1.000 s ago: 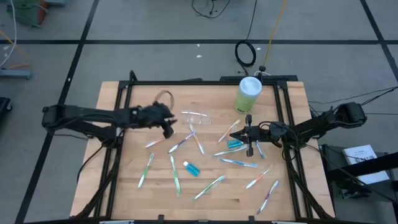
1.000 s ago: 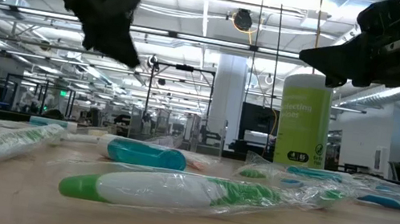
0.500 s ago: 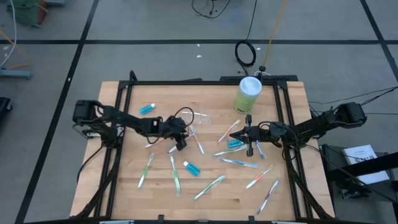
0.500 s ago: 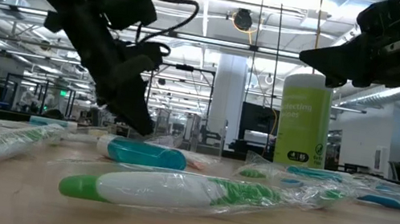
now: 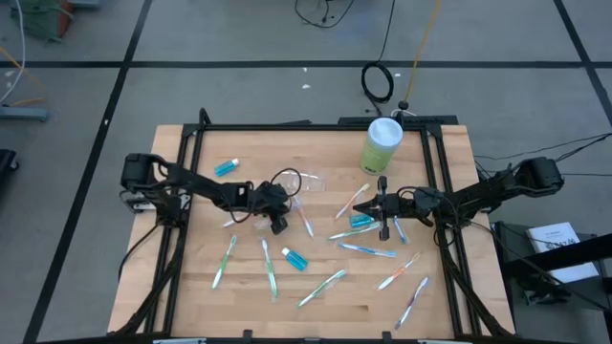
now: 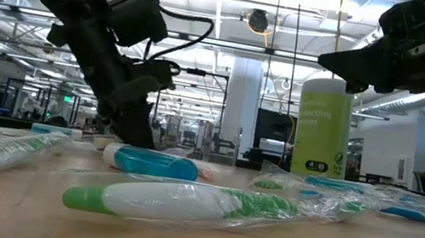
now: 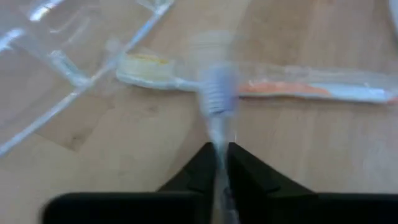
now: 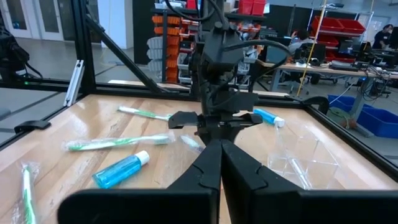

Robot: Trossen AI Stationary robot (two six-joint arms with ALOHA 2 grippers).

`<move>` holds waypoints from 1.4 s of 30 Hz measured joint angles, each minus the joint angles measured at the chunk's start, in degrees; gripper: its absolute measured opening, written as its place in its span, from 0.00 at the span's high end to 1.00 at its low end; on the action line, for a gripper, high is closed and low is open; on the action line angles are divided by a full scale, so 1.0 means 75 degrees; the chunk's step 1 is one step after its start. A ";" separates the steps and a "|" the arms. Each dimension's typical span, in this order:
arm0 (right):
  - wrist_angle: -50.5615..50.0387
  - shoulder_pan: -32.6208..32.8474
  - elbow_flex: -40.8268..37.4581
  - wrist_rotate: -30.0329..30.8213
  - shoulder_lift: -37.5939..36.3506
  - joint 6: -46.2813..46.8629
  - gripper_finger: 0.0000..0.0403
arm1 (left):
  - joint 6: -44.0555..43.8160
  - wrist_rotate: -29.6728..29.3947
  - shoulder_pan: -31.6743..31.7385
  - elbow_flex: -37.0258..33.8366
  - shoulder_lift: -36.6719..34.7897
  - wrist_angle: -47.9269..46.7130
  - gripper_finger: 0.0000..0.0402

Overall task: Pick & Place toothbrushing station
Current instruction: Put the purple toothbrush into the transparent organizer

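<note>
I see the toothbrushes [image 5: 321, 287] scattered flat across the middle and near half of the wooden table [image 5: 167, 287], each in a clear wrapper, most in green, blue or pink. The clear plastic container [image 5: 308, 180] lies toward the far middle of the table, and beside it, just on its near-left side, a pale toothbrush [image 7: 214, 93] is caught between the fingers of my left tool [image 5: 278, 222]. In the left wrist view the two dark fingers are pressed nearly together on its thin handle, with the bristle end pointing ahead, and another wrapped brush with an orange stripe [image 7: 311, 90] lies crosswise just beyond it. The container's edge shows close by in that view. From the low view the left arm [image 6: 97, 31] slants down to the table behind a teal-blue tube [image 6: 155, 163].

One teal-blue tube [image 5: 227, 168] sits near the far-left corner, well apart from the rest; another [image 5: 295, 258] lies in the middle among the brushes; a third [image 5: 360, 221] is just beside my right tool [image 5: 382, 218]. That right tool hangs above the table right of centre, its fingers pressed together and holding nothing, as the right wrist view shows.

A pale green canister with a white lid [image 5: 382, 144] stands upright at the far edge, beyond the right tool.
</note>
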 joint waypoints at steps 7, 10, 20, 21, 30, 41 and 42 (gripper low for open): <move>-0.0002 0.0000 0.0000 0.0000 0.0000 0.0009 1.00 | 0.0079 0.0014 -0.0002 -0.0005 -0.1447 -0.0315 0.98; -0.0004 0.0000 0.0000 0.0000 0.0000 0.0001 1.00 | 0.0252 -0.0318 -0.0007 -0.0005 -0.2391 -0.0625 0.98; 0.0000 0.0000 0.0000 0.0000 0.0000 0.0007 1.00 | 0.1300 -0.1966 0.0408 -0.0002 -0.3571 0.2012 0.99; 0.0001 -0.0002 0.0000 0.0000 0.0000 0.0000 1.00 | 0.1481 -0.2018 0.0436 0.0002 -0.3427 0.2521 1.00; -0.0072 0.0000 0.0000 0.0000 0.0001 0.0007 1.00 | 0.2083 -0.3156 0.1054 -0.0093 -0.1580 0.4935 1.00; -0.0073 0.0000 0.0000 0.0000 0.0002 0.0009 1.00 | 0.1419 -0.3994 0.1294 -0.0139 0.0284 0.5773 1.00; -0.0076 -0.0001 0.0000 -0.0001 0.0000 0.0005 1.00 | 0.1337 -0.4060 0.1277 -0.0139 0.0404 0.5769 1.00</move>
